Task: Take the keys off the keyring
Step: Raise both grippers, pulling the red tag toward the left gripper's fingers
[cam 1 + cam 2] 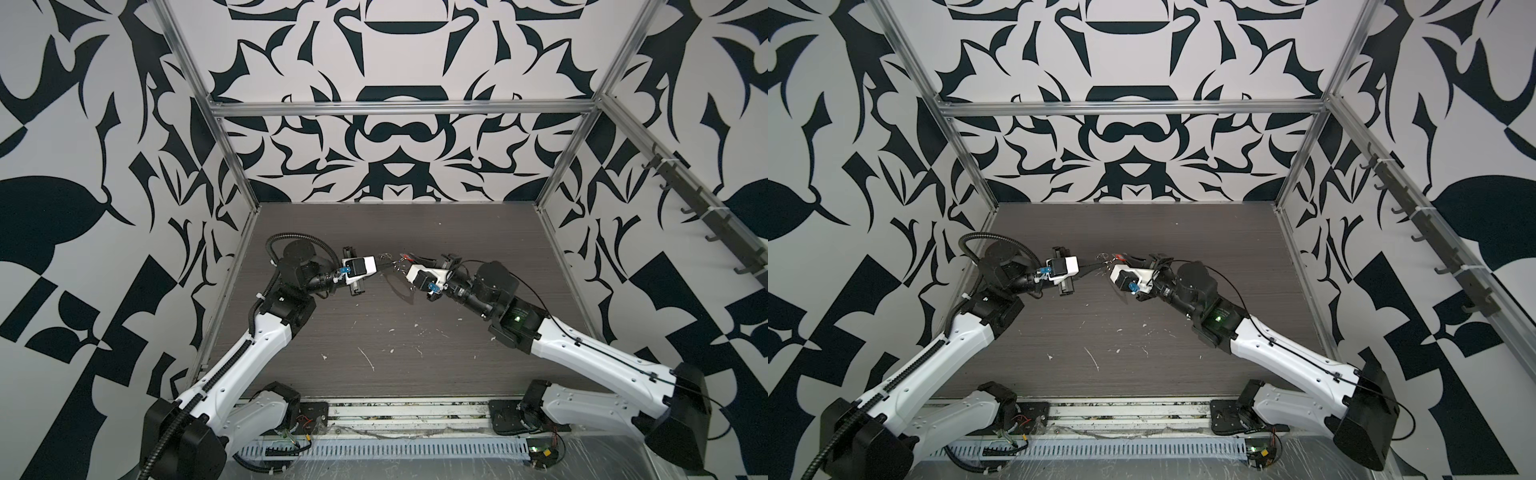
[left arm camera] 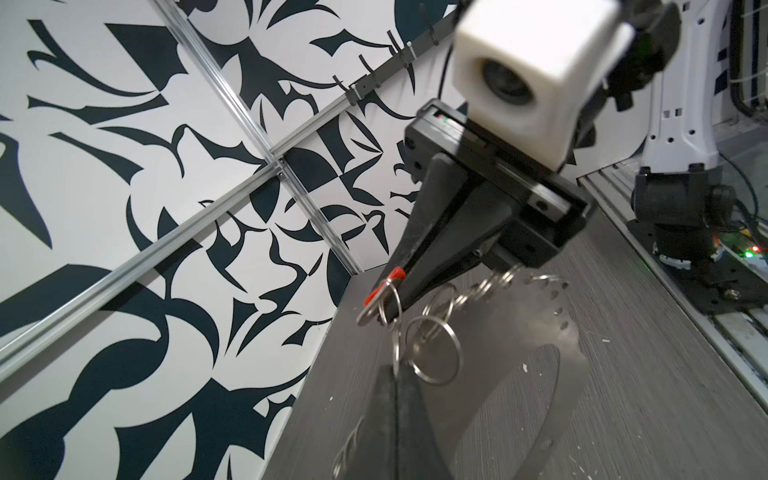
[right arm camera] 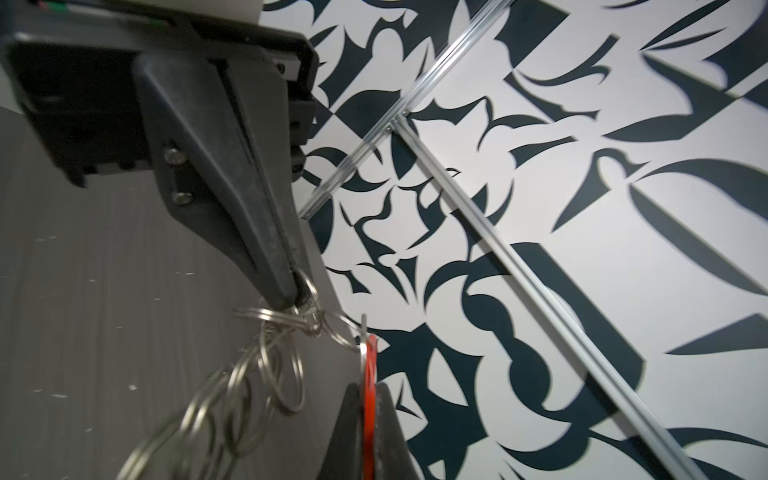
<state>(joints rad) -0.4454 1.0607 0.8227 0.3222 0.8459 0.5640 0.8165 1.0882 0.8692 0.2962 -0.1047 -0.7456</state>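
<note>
keys: too small to pick out for sure; a flat silvery piece [image 2: 365, 319] just beside the tag may be one. None seen loose on the table [image 1: 340, 332].
keyring: flat metal plate with split rings [image 2: 492, 286] along its edge, up in the air over mid-table, slightly far. A short stretch of rings runs between the two grips and the plate hangs off it.
tag: red [image 3: 370, 386], at the right end of the short stretch.
progress: looks like nothing is off yet, the bunch is all in one piece. The bunch is up off the table in two grips, so set-up seems done. All the removing is left, by my read.
left gripper [image 3: 292, 289]: jaws pinched tight on one ring.
right gripper [image 2: 394, 289]: jaws clamped flat on the tag, no gap seen.
left arm: in from the near-left corner, elbow out left, wrist about level, fingers pointing right.
right arm: in from the near-right corner, elbow out right, fingers pointing left and a bit far.
tips: close to each other, with a short gap between them. Both are clear of the table, with the flat metal plate hanging underneath.
table marks: white flecks near-centre; scuffs by the look, not keys.
</note>
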